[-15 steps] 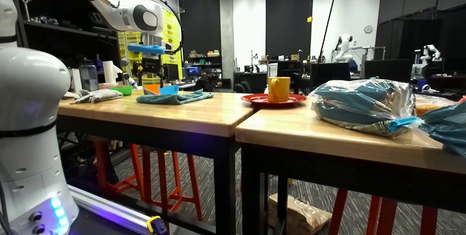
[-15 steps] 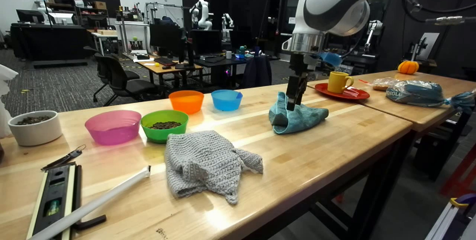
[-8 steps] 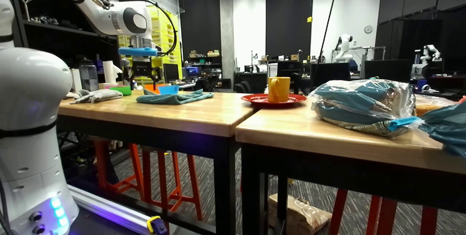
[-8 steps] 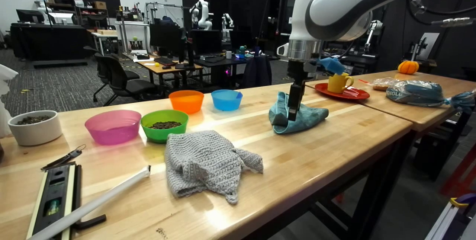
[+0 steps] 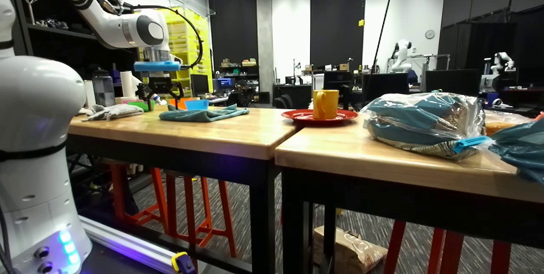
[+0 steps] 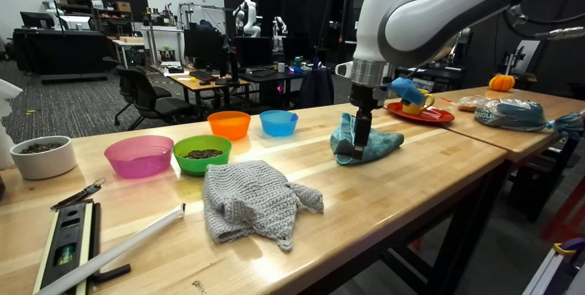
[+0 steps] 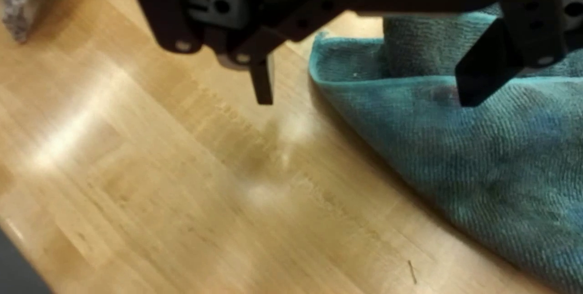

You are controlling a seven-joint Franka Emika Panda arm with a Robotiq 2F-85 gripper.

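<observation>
Our gripper spread wide, holding nothing: one finger over teal towel, other beside its folded edge, over table. Contact unclear. For clean pinch, we should straddle fold, descend level, close gently. Farther out, same table: gray cloth, blue bowl.

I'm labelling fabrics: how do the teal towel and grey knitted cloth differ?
The teal towel is finely ribbed; the grey knitted cloth is coarse and bumpy. The pincer is near the teal towel, farther from the grey knitted cloth. Both lie rumpled on the wooden tabletop.
</observation>
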